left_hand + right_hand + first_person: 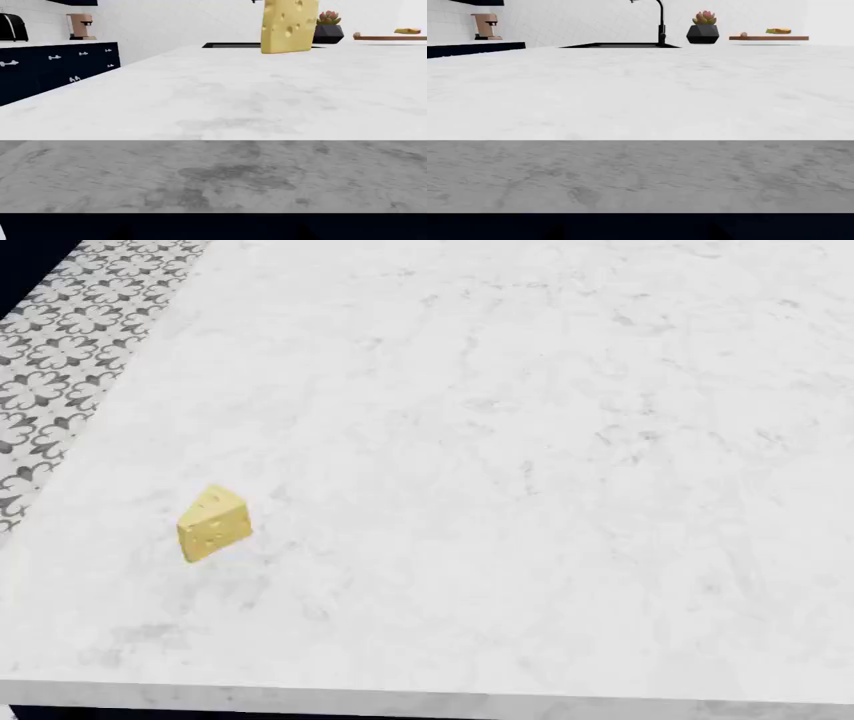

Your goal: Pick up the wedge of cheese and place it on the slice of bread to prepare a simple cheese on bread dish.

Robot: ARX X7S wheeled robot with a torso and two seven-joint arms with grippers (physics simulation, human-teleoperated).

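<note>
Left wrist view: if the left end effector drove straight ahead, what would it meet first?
Probably the marble counter's front edge, which fills the lower view; the camera sits about level with it. Were it higher, the wedge of cheese stands next, slightly off-centre.

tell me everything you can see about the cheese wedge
The small pale-yellow triangular wedge of cheese has smooth faces dotted with round Swiss-style holes. It stands alone on the white marble countertop, near its front left part in the head view, resting on one face. From the left wrist view it rises as a tall holed slab, its top cut off by the picture edge. Nothing but the counter touches it; no hand is in view.
</note>
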